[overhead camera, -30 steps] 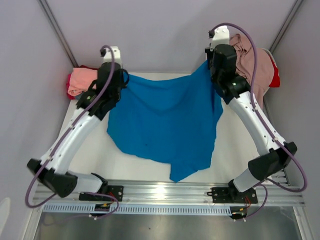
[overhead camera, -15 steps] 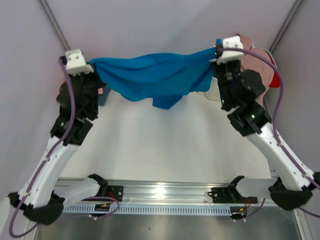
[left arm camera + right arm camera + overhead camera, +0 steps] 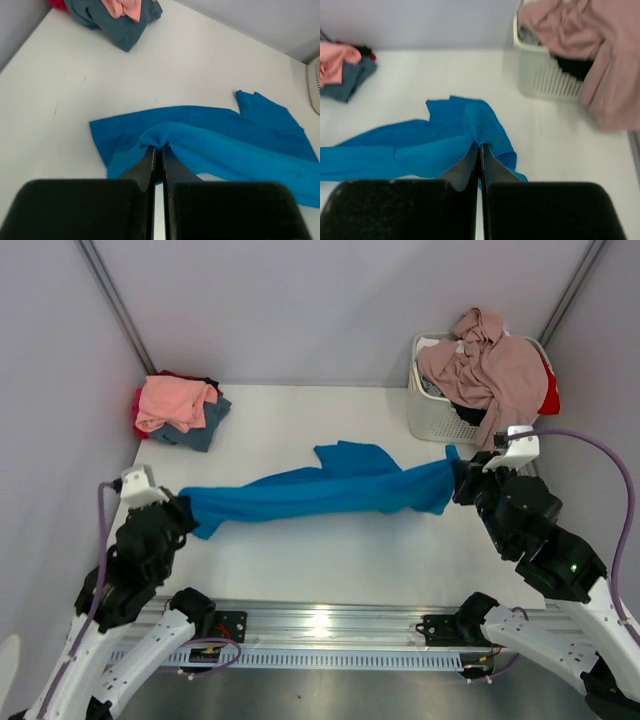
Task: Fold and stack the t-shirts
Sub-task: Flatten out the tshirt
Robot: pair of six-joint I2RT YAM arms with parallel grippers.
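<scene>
Both arms are held high over the near half of the tabletop point(image 3: 330, 560), with elbows drawn back toward their bases and wrists angled inward toward each other. The left claw point(image 3: 184, 508) is pinched tight on one end of the blue shirt point(image 3: 330, 490). In the left wrist view the cloth bunches into a small ridge right at its closed fingertips point(image 3: 148, 161). The right claw point(image 3: 456, 476) sits opposite, well apart from the left, and is likewise clamped on the shirt's other end, where a fold of cloth stands up at its tips.

The shirt runs between the two claws as a long rumpled band. A loose flap spreads onto the tabletop on the far side of that line, nearer the right claw.

Well beyond the left claw, in the far left corner, a salmon shirt point(image 3: 175, 400) lies on a grey shirt point(image 3: 207, 423), with a red shirt point(image 3: 138, 412) showing at the pile's edge. Just beyond the right claw stands the basket point(image 3: 424, 412), with a mauve shirt point(image 3: 497, 365) heaped over its rim and black cloth point(image 3: 575, 67) beneath.
</scene>
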